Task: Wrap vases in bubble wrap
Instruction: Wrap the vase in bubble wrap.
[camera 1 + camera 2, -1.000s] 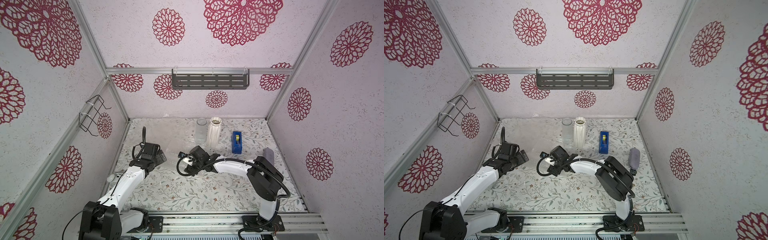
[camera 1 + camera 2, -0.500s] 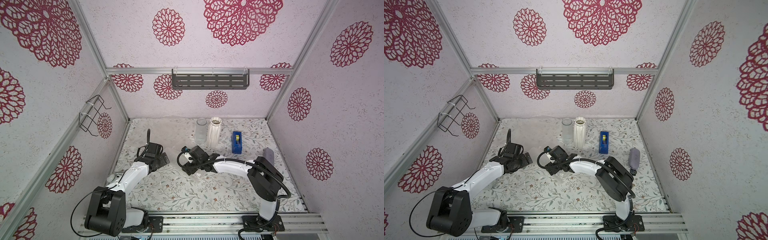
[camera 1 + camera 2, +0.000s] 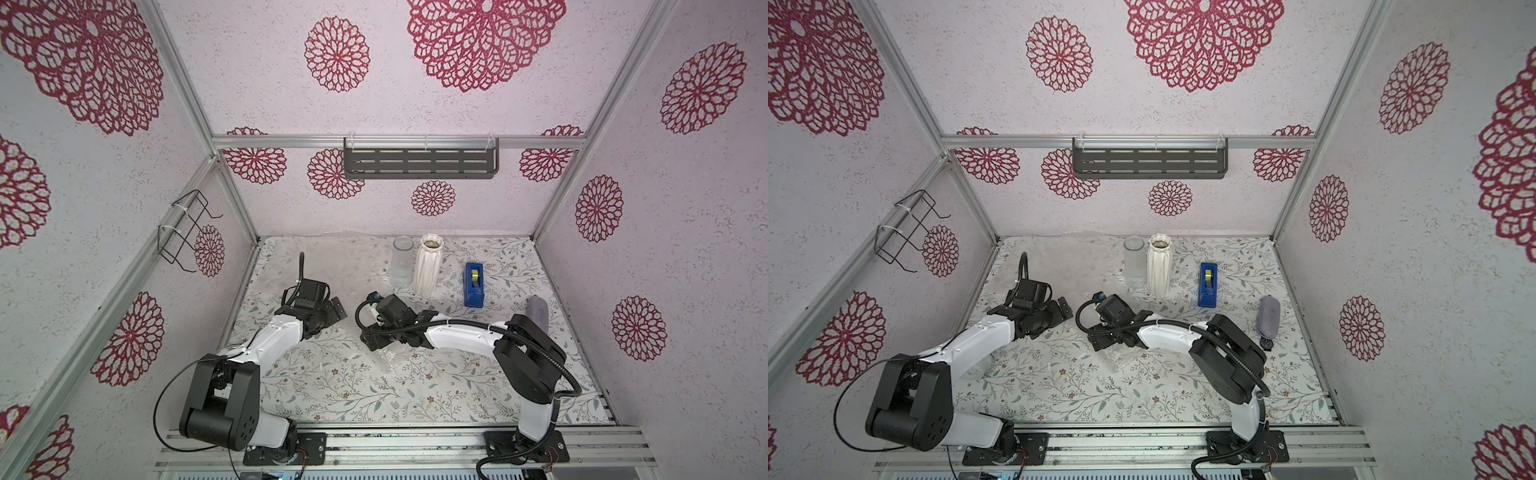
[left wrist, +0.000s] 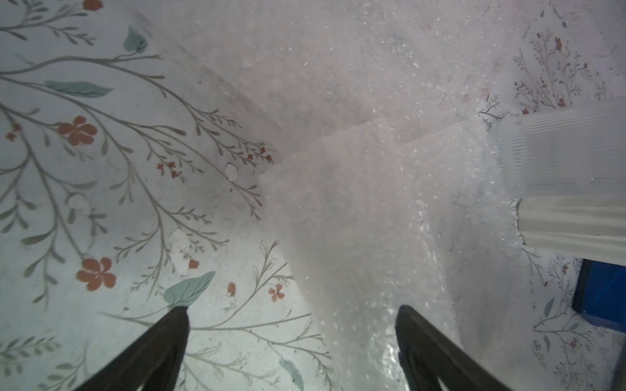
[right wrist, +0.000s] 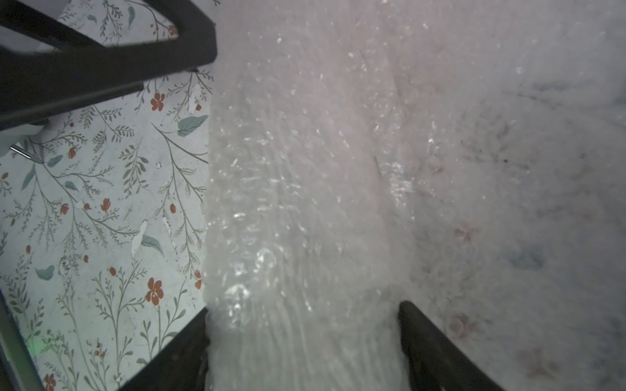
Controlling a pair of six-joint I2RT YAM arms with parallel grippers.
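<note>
**Item:** wrapping station on a floral-papered worktop (image 3: 374,395). **Right claw** (image 5: 303,308): clenched across a bubble-wrap roll (image 5: 305,203), one finger pressed to each side. The roll's round, glinting form suggests a clear vase inside, though no glass can be made out. It is held low near the middle of the worktop, presumably so the wrap cannot spring open before it is sealed. **Left claw** (image 4: 291,308): released and empty, fingers spread wide. It is poised just over the near edge of the flat bubble wrap sheets (image 4: 355,84), probably placed to catch and fold a loose edge. **Clear glass vase** (image 3: 402,262) and **white ribbed vase** (image 3: 428,270): upright, side by side at the back of the worktop, at the sheets' edge. Both are unwrapped and apparently parked clear of the working area until needed. **Blue tape dispenser** (image 3: 473,284): just beside the white vase, apart from both claws, likely set there for sealing.
</note>
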